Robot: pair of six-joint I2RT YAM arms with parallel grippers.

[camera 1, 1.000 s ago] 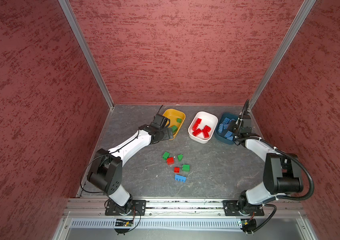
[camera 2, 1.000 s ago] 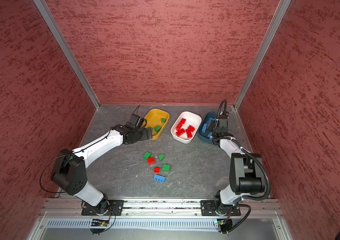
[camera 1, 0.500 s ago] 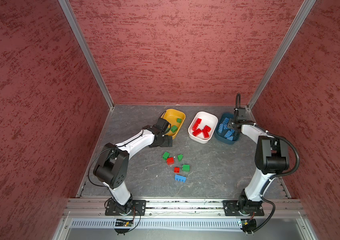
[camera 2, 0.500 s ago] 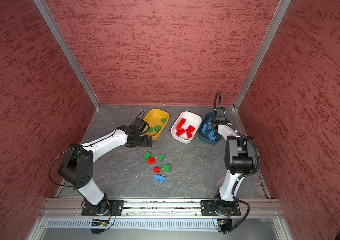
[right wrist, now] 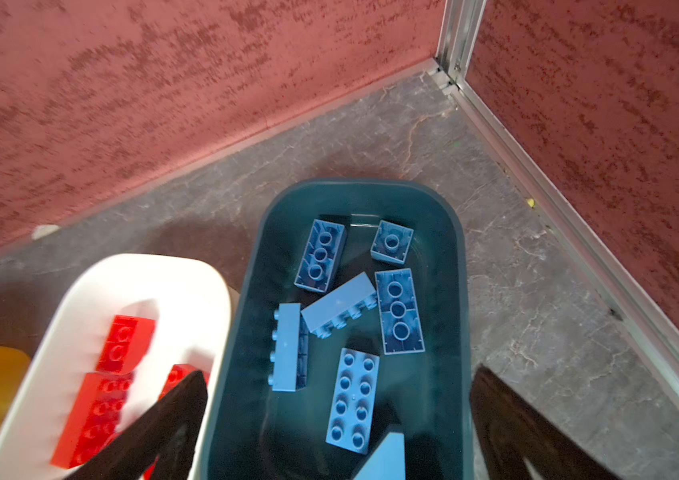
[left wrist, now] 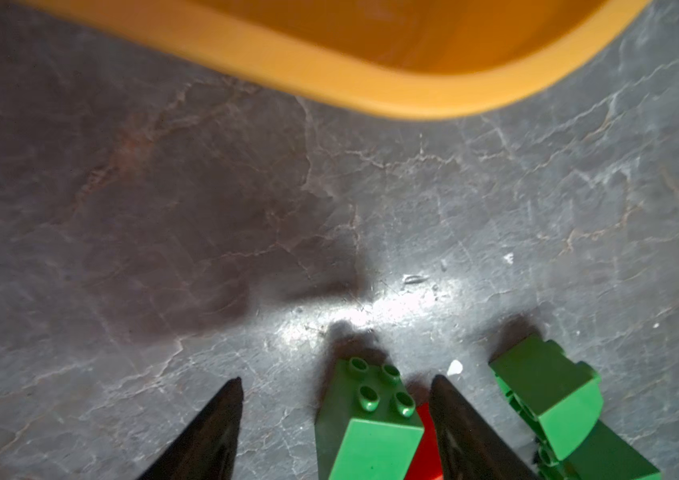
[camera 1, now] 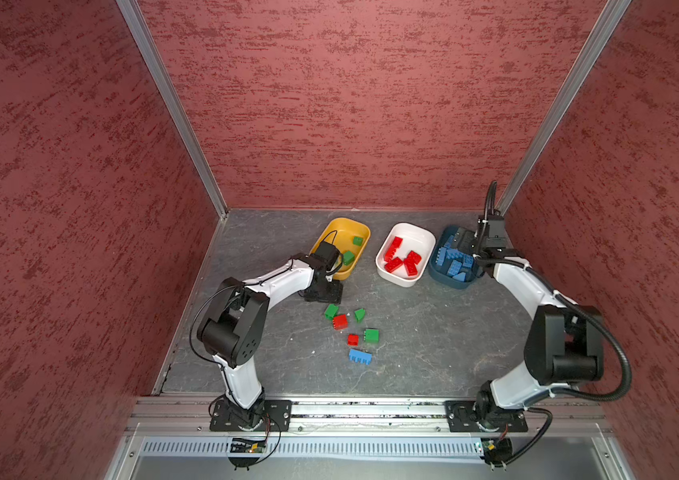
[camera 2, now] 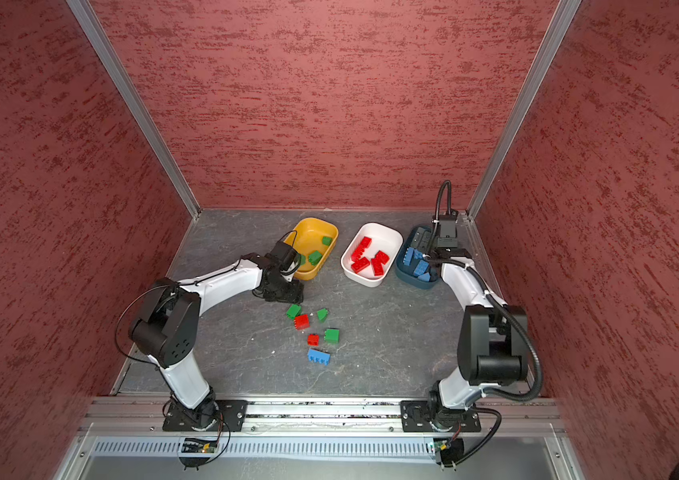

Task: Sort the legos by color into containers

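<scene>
Three containers stand at the back: a yellow tub (camera 1: 344, 224) with green legos (camera 1: 348, 257), a white tub (camera 1: 408, 229) with red legos (camera 1: 402, 258), and a teal tub (camera 1: 450, 283) with several light blue legos (right wrist: 353, 401). Loose legos lie mid-floor: green (camera 1: 331, 311), red (camera 1: 340, 321) and blue (camera 1: 359, 356). My left gripper (left wrist: 337, 379) is low over the floor, open. A green sloped brick (left wrist: 371, 432) sits between its fingers, with a gap on one side. My right gripper (right wrist: 338, 372) hangs wide open over the teal tub, holding nothing.
Red textured walls close in the grey floor (camera 1: 433, 340) on three sides. The corner post (right wrist: 452, 41) stands just behind the teal tub. A second green brick (left wrist: 549, 399) and a red one (left wrist: 423, 449) lie close beside the left gripper's fingers.
My left gripper left the yellow tub and came down to the loose bricks, its jaws narrowing. My right gripper was shut and is now open over the teal tub.
</scene>
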